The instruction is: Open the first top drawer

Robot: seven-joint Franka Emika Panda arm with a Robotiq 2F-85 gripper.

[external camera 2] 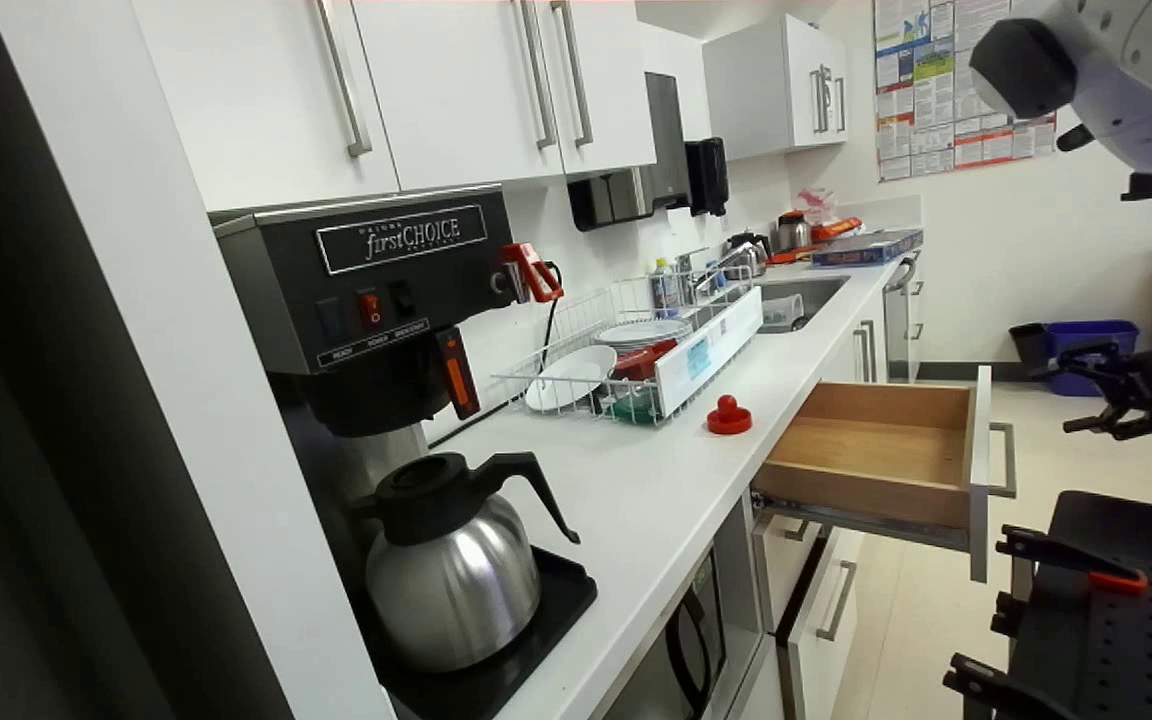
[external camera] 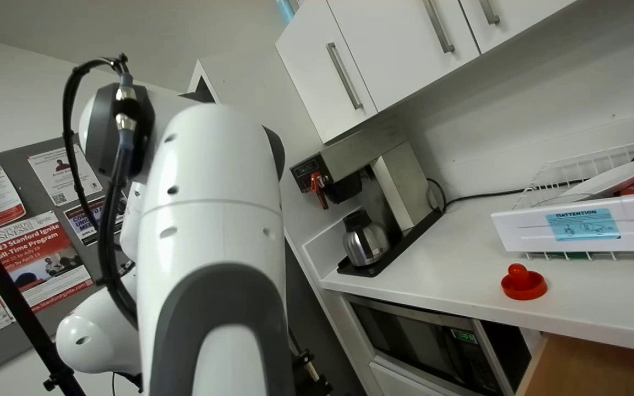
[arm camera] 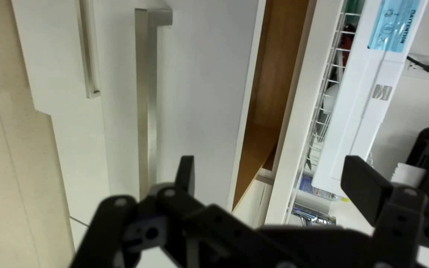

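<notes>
The top drawer (external camera 2: 979, 490) is pulled well out from under the counter, and its wooden inside shows no contents in an exterior view. Its wooden inside (external camera: 597, 368) also shows at the lower right corner in an exterior view. The drawer's silver bar handle (external camera 2: 1008, 460) is on the white front. My gripper (external camera 2: 1086, 395) is open and empty in front of the drawer, apart from the handle. In the wrist view, the gripper's spread fingers (arm camera: 269, 167) frame the drawer's upper edge and the counter edge; the handle (arm camera: 145, 93) lies left of the fingers.
A dish rack (external camera 2: 706, 355) and a red knob-topped disc (external camera 2: 729, 418) are on the counter (external camera 2: 626, 500). A coffee pot (external camera 2: 451, 580) stands nearer that camera. A lower drawer (external camera 2: 826, 620) sits below. A black perforated platform (external camera 2: 1126, 640) with clamps stands near the open drawer.
</notes>
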